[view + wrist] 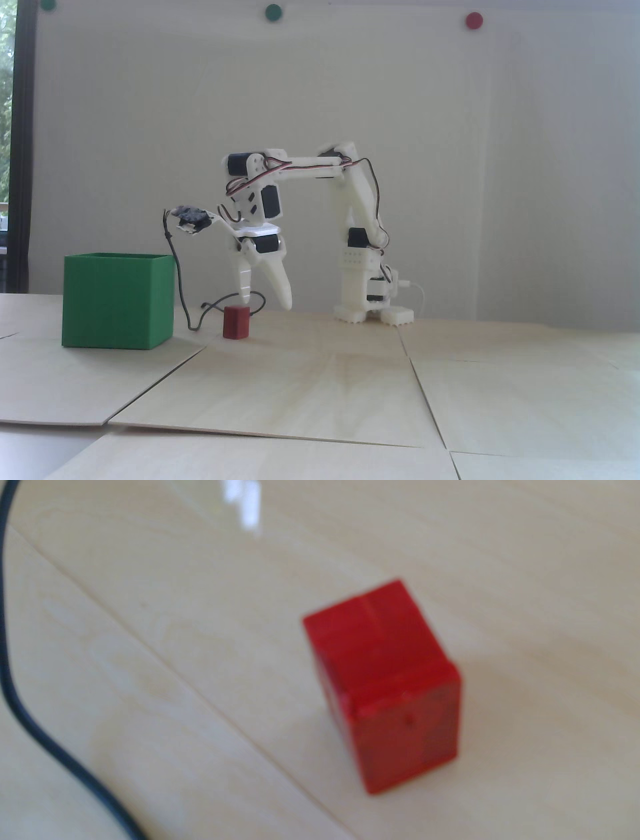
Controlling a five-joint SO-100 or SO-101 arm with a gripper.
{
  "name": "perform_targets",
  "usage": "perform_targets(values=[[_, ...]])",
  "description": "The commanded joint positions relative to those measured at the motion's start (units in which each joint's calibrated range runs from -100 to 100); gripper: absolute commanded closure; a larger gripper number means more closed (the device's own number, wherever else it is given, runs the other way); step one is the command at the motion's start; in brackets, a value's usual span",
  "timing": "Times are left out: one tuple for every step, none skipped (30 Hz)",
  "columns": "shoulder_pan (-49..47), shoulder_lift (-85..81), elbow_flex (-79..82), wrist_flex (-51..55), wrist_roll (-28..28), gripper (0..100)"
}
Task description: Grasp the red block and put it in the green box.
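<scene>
Fixed view: red block (pixel 236 322) below tool (pixel 266 304)

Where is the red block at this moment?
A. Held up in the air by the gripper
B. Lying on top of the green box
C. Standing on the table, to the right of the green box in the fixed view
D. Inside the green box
C: the red block stands on the table, right of the green box, under the open gripper.

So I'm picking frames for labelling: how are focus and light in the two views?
Wrist view: soft focus all over, the red block has fuzzy edges, and a white glare patch sits on the table near the top. Fixed view: sharper but dim and hazy; the green box reads clearly.
</scene>
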Motion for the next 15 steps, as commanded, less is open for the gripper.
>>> perform_targets(values=[[0.4, -6.6, -1.8, 1.7, -0.2, 55], [0.2, -6.6, -1.7, 1.7, -0.2, 56], [-0.2, -6.6, -1.6, 1.7, -0.2, 59], [-0.7, -6.6, -1.6, 1.7, -0.6, 61], [-1.1, -6.6, -1.6, 1.7, -1.2, 63], [-2.3, -6.6, -1.6, 1.7, -2.7, 66], [-3.0, -6.6, -1.6, 1.7, -3.6, 68], [-3.5, -6.6, -1.6, 1.7, -4.2, 69], [-3.8, -6.6, -1.6, 1.7, -4.6, 70], [-3.8, -6.5, -1.6, 1.7, -4.5, 71], [-3.7, -6.4, -1.6, 1.8, -4.5, 71], [-3.6, -6.3, -1.6, 1.8, -4.5, 72], [-3.6, -6.3, -1.6, 1.8, -4.7, 72], [-3.6, -6.3, -1.5, 1.8, -4.8, 72], [-3.7, -6.3, -1.4, 1.8, -4.8, 71]])
